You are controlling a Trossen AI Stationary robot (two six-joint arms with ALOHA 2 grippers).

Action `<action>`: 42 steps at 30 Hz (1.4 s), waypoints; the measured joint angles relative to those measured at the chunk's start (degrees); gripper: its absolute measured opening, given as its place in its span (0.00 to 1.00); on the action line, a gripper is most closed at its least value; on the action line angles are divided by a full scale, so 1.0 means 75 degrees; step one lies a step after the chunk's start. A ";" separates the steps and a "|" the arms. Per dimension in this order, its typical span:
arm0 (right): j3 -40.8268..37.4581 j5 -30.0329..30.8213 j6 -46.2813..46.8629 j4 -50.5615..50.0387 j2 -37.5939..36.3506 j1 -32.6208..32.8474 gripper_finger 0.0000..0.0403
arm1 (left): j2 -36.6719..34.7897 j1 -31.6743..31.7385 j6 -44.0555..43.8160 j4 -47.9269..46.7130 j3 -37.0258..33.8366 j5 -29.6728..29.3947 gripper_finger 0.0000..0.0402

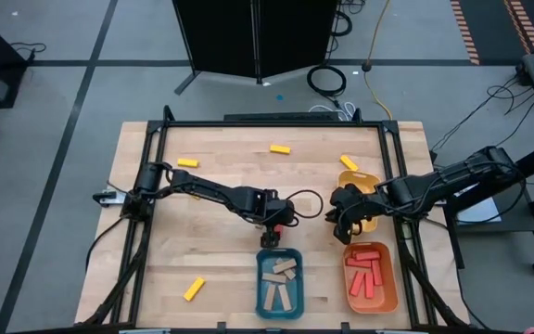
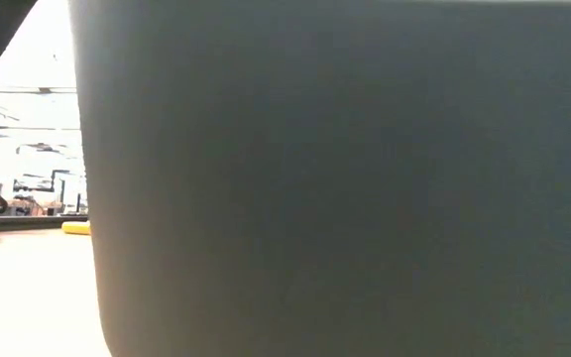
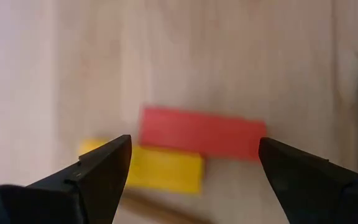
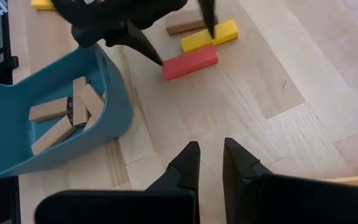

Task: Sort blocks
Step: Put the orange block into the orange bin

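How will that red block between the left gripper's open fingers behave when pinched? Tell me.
The red block looks like a rigid flat-sided bar, so probably won't roll or flex. It touches a yellow block, which the left gripper may nudge. Its painted faces might be slightly slick.

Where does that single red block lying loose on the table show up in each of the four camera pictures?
High view: partly hidden under the left tool, just above the blue tray.
Low view: not in it; a dark wall fills the picture.
Left wrist view: red block centred between the open fingers, touching a yellow block.
Right wrist view, beside the blue tray.
Shared landmark: that yellow block.
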 joint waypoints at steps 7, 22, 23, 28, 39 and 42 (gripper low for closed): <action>0.0000 -0.0182 -0.0031 0.0138 0.0000 -0.0272 0.00 | 0.0156 -0.0044 -0.0027 -0.0200 0.0016 0.0287 0.87; 0.0000 -0.0580 0.0058 0.0233 0.0003 -0.0543 0.00 | 0.0190 -0.0084 0.1543 0.0047 0.0256 -0.0504 0.87; 0.0000 -0.0580 0.0073 0.0233 0.0003 -0.0543 0.00 | 0.0191 -0.0084 0.1558 0.0119 0.0256 -0.0504 0.87; 0.0000 -0.0600 0.0143 0.0233 0.0003 -0.0545 0.00 | 0.0246 0.0049 0.1536 0.0208 0.0261 -0.0216 0.87; 0.0000 -0.0574 0.0233 0.0229 -0.0337 -0.0747 0.00 | 0.0265 0.0132 0.1331 0.0446 0.0259 -0.0360 0.87; 0.0000 -0.0562 0.0224 0.0229 -0.0347 -0.0747 0.00 | 0.0265 0.0279 0.1317 0.0439 0.0259 -0.0108 0.87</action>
